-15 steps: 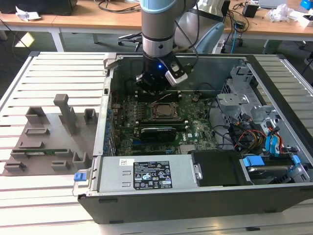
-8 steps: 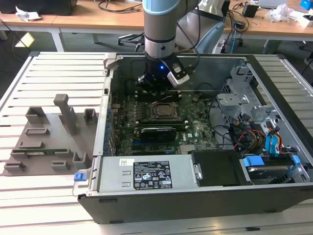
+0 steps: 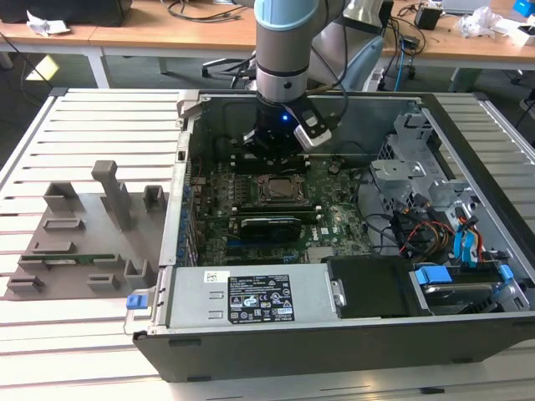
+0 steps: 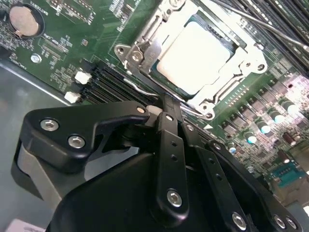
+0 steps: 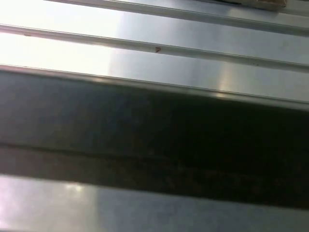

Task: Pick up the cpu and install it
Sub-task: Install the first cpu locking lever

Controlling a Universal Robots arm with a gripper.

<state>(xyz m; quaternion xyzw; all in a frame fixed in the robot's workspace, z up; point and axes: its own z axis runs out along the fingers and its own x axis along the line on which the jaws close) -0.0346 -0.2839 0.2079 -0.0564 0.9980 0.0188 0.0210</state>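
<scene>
Closest to the lens in the second wrist view are the black links and silver bolts of the hand [image 4: 166, 104], whose 2 narrow fingers [image 4: 170, 126] run together toward a point at the near edge of the socket frame [image 4: 140, 50]. The fingers look drawn close together with nothing between them, though their very tips are hard to make out against the frame, so whether they touch it I cannot tell. Just past them the cpu [image 4: 195, 55] lies flat in the socket, its pale metal top facing up, apart from the hand. Green circuit board [image 4: 72, 34] surrounds the socket, with a round coin battery [image 4: 22, 18] off to one side and black memory slots [image 4: 108, 82] near the fingers.

In the exterior view the arm [image 3: 288, 50] reaches down into the open computer case [image 3: 272, 236], which lies on its side on a slatted bench [image 3: 100, 117]. The hand [image 3: 269, 149] hangs just above the socket, where the cpu [image 3: 277, 189] sits. A long black card [image 3: 269, 225] lies just below it, and a grey holder tray [image 3: 84, 242] rests on the bench to the exterior view's left.
</scene>
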